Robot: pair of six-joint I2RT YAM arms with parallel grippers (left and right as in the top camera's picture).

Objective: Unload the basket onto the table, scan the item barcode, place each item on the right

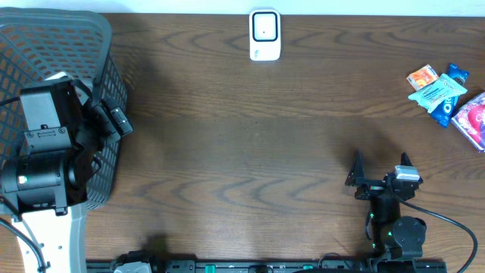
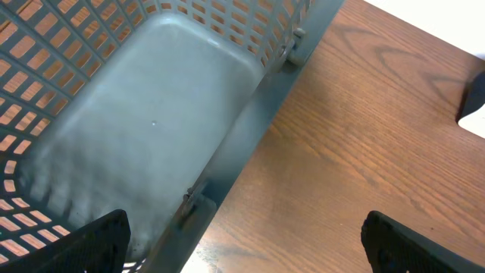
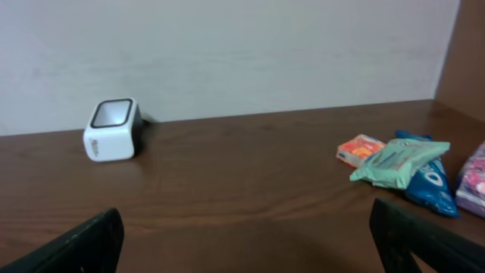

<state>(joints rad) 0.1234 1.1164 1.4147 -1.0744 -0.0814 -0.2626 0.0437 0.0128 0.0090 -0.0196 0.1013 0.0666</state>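
A white barcode scanner (image 1: 264, 35) stands at the table's far edge, also seen in the right wrist view as a scanner (image 3: 112, 130) near the wall. Small snack packets lie at the far right: an orange one (image 1: 422, 76), a pale green one (image 1: 437, 91), a blue one (image 1: 449, 108) and a pink one (image 1: 474, 117). My right gripper (image 1: 380, 165) is open and holds nothing, well above the table near the front right, well short of the packets. My left gripper (image 1: 102, 106) is open and bare, straddling the right rim of the grey basket (image 1: 45, 38).
The grey mesh basket (image 2: 250, 152) fills the left end of the table, and the part of its floor that shows is bare. The left arm's bulky body hangs over the basket's front half. A wall runs behind the scanner.
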